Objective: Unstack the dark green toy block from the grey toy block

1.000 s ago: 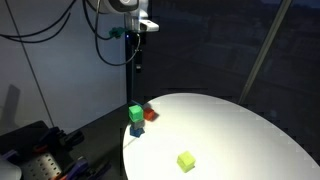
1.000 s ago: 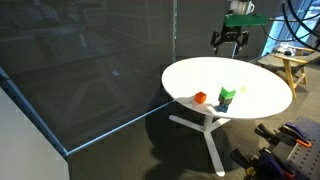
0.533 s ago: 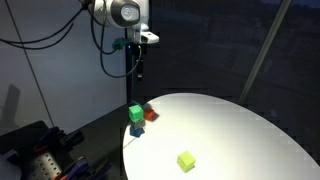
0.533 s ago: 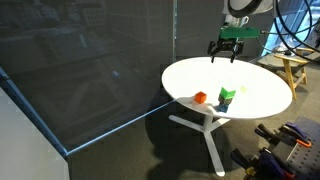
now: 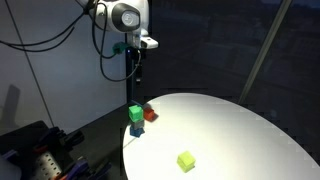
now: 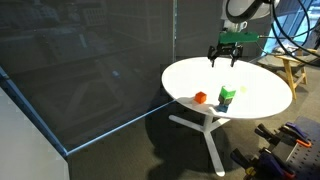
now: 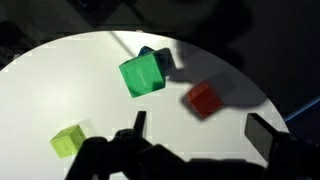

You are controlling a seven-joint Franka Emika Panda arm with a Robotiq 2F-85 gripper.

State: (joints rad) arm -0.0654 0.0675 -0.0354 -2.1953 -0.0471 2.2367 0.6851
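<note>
Wrist view: gripper [image 7: 200, 140], jaws spread wide, hovers high in approach; dark green toy cube [image 7: 142, 75] sits atop dull grey-blue toy cube [image 7: 158, 58] at 11 o'clock, so next move likely descends onto green only.

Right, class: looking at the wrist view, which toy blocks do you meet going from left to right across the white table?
light yellow-green toy cube → medium-green toy cube → red-orange toy cube
</note>
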